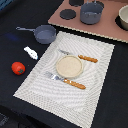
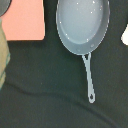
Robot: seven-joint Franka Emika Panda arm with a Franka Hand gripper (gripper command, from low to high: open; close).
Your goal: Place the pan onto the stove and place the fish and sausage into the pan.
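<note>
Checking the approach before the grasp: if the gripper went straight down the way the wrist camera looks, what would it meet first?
Probably the pan: its open bowl and long handle fill the wrist view, so the line likely ends inside the bowl or near the handle root. The fingers are out of view, and height above it is unclear.

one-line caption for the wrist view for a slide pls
Wrist camera looks straight down on the small blue-grey round saucepan, long thin handle, on dark tabletop beside the pinkish-brown stove board.

Pan (image 2: 82,22): smooth blue-grey interior with a soft sheen and faint pale speckling; handle of the same finish. Stove (image 1: 95,22): matt pinkish-brown board with dull black burner discs. Placemat (image 1: 70,70): finely ribbed woven cloth; knife (image 1: 80,58) and fork (image 1: 66,80) handles look like wood.
</note>
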